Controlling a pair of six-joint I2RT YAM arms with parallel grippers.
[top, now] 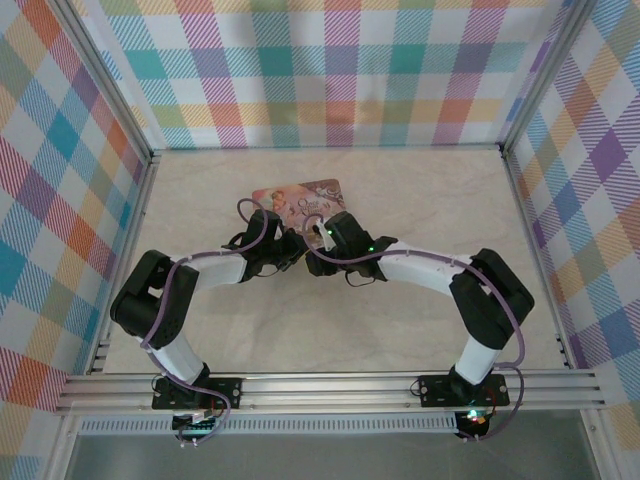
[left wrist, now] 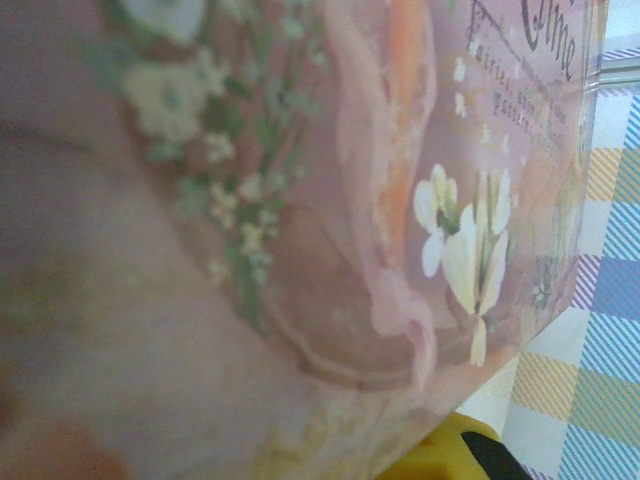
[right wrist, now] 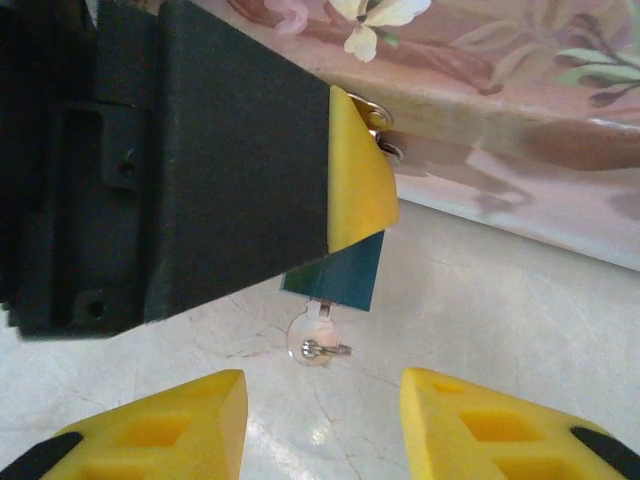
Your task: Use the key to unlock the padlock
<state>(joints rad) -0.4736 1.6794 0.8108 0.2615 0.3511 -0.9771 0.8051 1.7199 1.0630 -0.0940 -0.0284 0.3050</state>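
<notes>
Dark teal padlock [right wrist: 380, 122] at edge of pink tin [right wrist: 520, 120], behind left gripper [right wrist: 352, 235] (I cannot tell its grip) | key [right wrist: 312, 338] below: tiny, stiff, slippery; I'd pinch its bow | right gripper [right wrist: 325, 425] gapes wide.

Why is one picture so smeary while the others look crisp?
Left wrist view: the camera sits almost against the pink illustrated rectangular tin, so its left part blurs and only the right is sharper. Right wrist view: crisp, with the small silvery key sharp and soft shadows on the tin's side. Top external view: evenly lit, no glare.
</notes>
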